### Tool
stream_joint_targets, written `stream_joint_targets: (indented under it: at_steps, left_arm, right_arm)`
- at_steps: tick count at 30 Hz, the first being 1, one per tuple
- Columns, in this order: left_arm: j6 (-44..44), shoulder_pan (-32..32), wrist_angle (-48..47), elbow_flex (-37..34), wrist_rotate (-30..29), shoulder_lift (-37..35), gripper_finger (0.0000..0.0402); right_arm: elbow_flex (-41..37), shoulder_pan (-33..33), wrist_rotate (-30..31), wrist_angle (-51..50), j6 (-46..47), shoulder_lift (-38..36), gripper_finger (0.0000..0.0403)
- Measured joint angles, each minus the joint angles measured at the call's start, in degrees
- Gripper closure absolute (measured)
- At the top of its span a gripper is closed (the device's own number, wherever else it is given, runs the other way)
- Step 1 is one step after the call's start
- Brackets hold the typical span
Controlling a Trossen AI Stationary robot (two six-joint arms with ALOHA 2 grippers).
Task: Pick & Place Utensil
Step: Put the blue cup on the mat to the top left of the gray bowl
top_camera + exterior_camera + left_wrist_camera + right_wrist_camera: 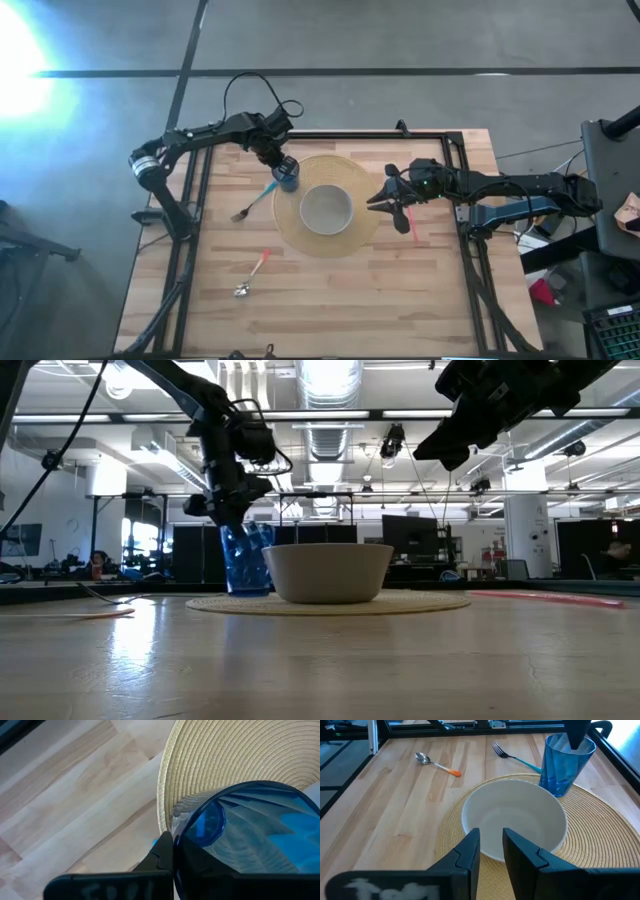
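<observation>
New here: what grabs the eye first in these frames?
The white bowl at the middle of the round woven placemat, with a blue cup at the mat's edge, the left gripper shut on its rim. The right gripper hovers over the mat's other side, holding nothing.

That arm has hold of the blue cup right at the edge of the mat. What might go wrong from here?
The left claw pinches only the rim of the blue cup, so it might tip or slip. The cup stands at the woven mat's edge, where it may wobble. The teal-handled fork lies close beside it and might get knocked. The right claw hangs above the mat near the white bowl.
</observation>
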Motion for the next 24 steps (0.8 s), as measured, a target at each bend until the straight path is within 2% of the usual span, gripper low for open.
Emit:
stream_joint_targets:
  at_steps: [15,24]
  left_arm:
    - [-1.77,-0.02,0.31,0.01,-0.09,0.26,0.0381]
    - [-0.87,-0.07,0.28,0.01,-0.1,0.26,0.0329]
  right_arm:
    - [-0.05,0.0,0.0,0.0,-0.04,0.0,0.0344]
    - [-0.09,0.0,0.0,0.0,-0.04,0.0,0.0334]
